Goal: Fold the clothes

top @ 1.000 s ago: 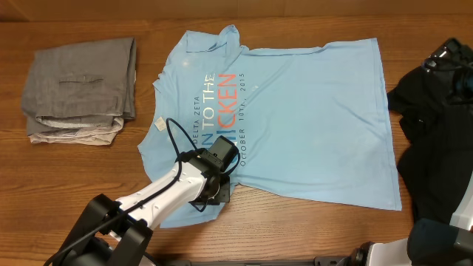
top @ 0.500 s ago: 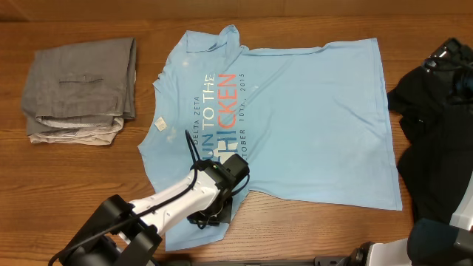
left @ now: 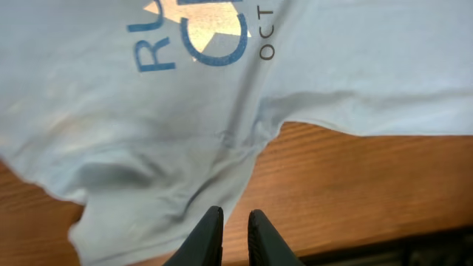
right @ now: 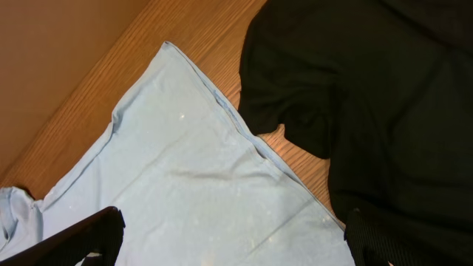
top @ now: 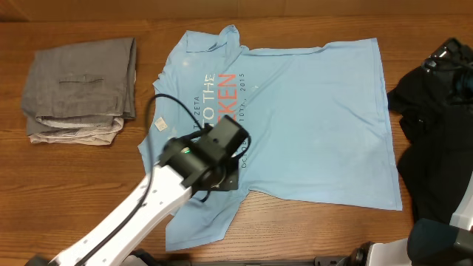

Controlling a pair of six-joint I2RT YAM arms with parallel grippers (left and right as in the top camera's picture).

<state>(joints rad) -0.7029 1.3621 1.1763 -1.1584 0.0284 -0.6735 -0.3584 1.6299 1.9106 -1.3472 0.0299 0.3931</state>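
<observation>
Wooden table (top: 66, 185) as work surface, viewed from above. Saw light blue T-shirt (top: 310, 111) spread flat mid-table, print side up, lettering turned sideways, neck toward left, hem toward right. Not folded yet. Noted wrinkles around the near sleeve (left: 140, 177) and the armpit notch, bare wood showing just beside it.

Found black garment (top: 432, 148) bunched at the right edge of the table, close against the shirt's hem; from the right wrist view, a sliver of wood visible between them in one spot, contact elsewhere hard to call.

Logged left gripper (left: 235, 214) raised well above the shirt near that sleeve, pointed at the fabric, fingers (left: 211, 233) only a narrow slit apart, nothing between them. Placed the left arm (top: 203, 151) over the shirt's near-left part in the overhead view, covering some lettering.

Logged right gripper (right: 233, 222) spread wide, holding nothing, above the boundary of shirt hem and black garment.

Also spotted folded grey trousers (top: 81, 74) on a beige garment (top: 70, 134) at far left, apart from the shirt.
</observation>
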